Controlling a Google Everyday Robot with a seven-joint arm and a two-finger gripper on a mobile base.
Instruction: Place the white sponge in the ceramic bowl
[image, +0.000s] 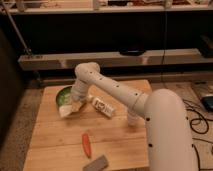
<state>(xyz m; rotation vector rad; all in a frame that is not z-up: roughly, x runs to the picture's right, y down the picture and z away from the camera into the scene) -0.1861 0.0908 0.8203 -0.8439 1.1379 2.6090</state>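
Note:
The ceramic bowl is green and sits at the far left of the wooden table. My gripper hangs at the bowl's near right rim, at the end of the white arm reaching in from the right. It is shut on the white sponge, an off-white pad that hangs just below and in front of the bowl's near edge, above the table. Part of the bowl is hidden behind the wrist.
A white labelled bottle lies just right of the gripper. A white cup stands partly behind the arm. An orange-red carrot-like piece and a grey block lie near the front. The table ends left of the bowl.

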